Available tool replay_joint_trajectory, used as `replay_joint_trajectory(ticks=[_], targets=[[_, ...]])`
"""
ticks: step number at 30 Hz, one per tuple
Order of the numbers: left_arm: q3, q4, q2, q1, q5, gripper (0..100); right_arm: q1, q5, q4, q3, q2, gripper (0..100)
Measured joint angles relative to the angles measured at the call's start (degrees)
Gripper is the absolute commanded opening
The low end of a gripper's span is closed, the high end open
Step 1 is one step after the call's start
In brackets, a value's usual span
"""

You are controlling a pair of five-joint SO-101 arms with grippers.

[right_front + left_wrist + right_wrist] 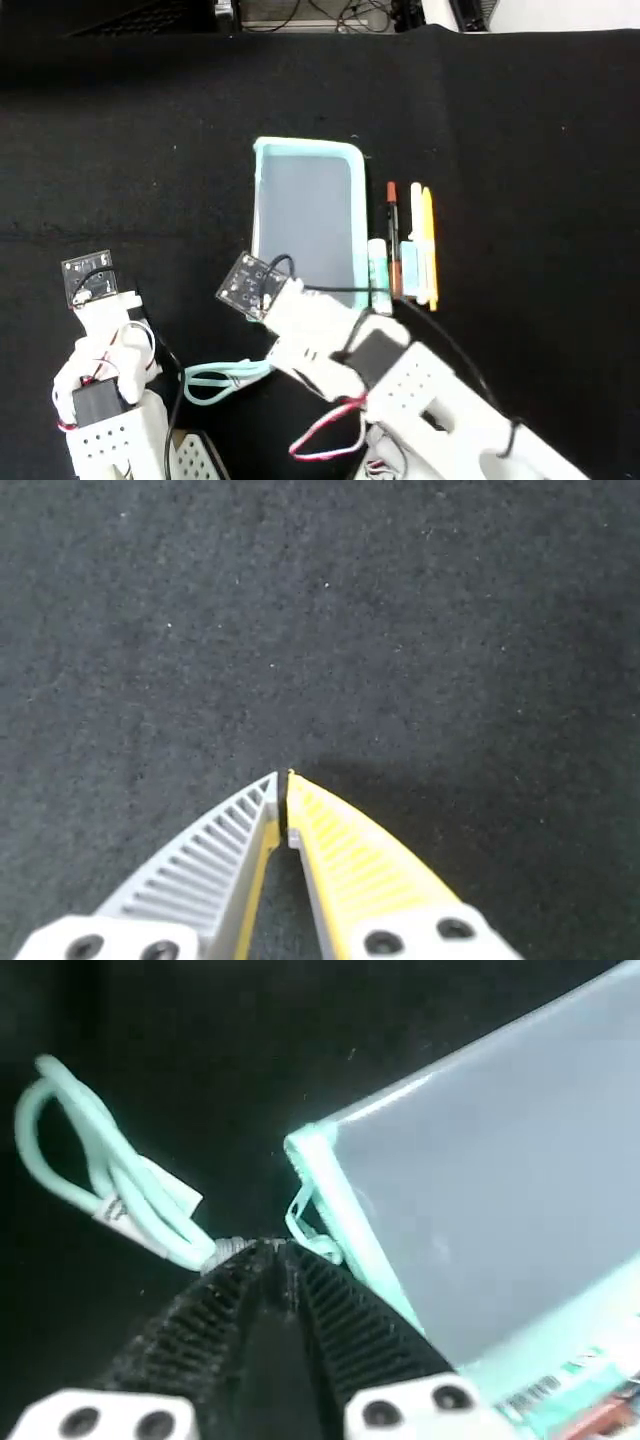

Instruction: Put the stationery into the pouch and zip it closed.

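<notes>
The pouch (pixel 305 215), grey with a teal edge, lies flat in the middle of the black cloth. Its teal cord (pixel 215 380) trails off the near end. Beside the pouch lies the stationery: an orange-capped pen (pixel 392 225), yellow pens (pixel 428 240) and a white stick (pixel 378 270). My right gripper (pixel 270 1252) is at the pouch's (pixel 500 1190) near corner, its black fingers shut on the end of the cord (pixel 110 1180) by the zip pull. My left gripper (pixel 282 778) is shut over bare cloth with nothing in it.
The left arm (pixel 100 385) stands at the near left, away from the pouch. The right arm (pixel 400 385) comes in from the near right and covers the pouch's near end. Cables and equipment lie beyond the cloth's far edge (pixel 320 20).
</notes>
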Motion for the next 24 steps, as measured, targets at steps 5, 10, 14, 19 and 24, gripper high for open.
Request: replay_joint_trajectory(ticks=[5, 10, 14, 19, 24], targets=[[0.00, 0.00, 0.00, 0.00, 0.00, 3, -0.53, -5.89, -9.14, 1.85, 7.30, 27.9], [0.00, 0.00, 0.00, 0.00, 0.00, 3, -0.53, -9.58, -9.85, 1.85, 10.11, 22.9], [0.00, 0.00, 0.00, 0.00, 0.00, 3, -0.53, -9.67, -9.14, 1.85, 10.55, 18.4], [0.00, 0.00, 0.00, 0.00, 0.00, 3, -3.43, -8.53, -5.98, 1.85, 10.55, 18.4], [0.00, 0.00, 0.00, 0.00, 0.00, 3, -4.92, -8.09, -5.63, 1.85, 10.55, 18.4]])
